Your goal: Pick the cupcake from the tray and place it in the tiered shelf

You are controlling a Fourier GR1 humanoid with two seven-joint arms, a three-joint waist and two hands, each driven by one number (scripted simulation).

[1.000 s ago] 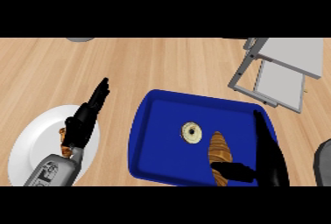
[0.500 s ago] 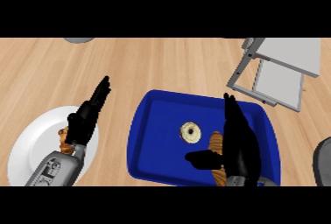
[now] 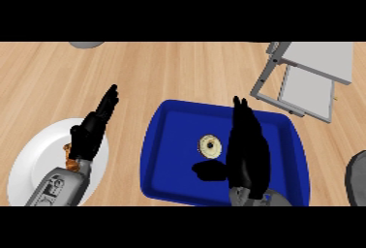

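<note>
We are holding our right hand (image 3: 249, 150) over the blue tray (image 3: 168, 145), spread wide, with the fingers (image 3: 241, 116) straight and pointing away from us and the thumb (image 3: 208, 170) splayed out to the left. It is gripping nothing. We judge that we are lining it up this way so the cupcake (image 3: 211, 146) falls into the gap between thumb and fingers, ready for them to close around it.

The cupcake is sitting on the tray near its middle, just left of our fingers and just beyond the thumb, apart from both as far as we can tell. From above it is showing as a small pale round with a darker ring inside it.

The tiered shelf (image 3: 311, 72), a grey frame with pale flat levels, is standing on the wooden surface (image 3: 164, 72) beyond the tray's far right corner, so the carry should be going forward and to the right.

Our left hand (image 3: 89, 133) is resting open, fingers straight, above the white plate (image 3: 36, 160) to the tray's left, out of the way. A brown bit of food (image 3: 69, 154) is peeking out from under that arm.
</note>
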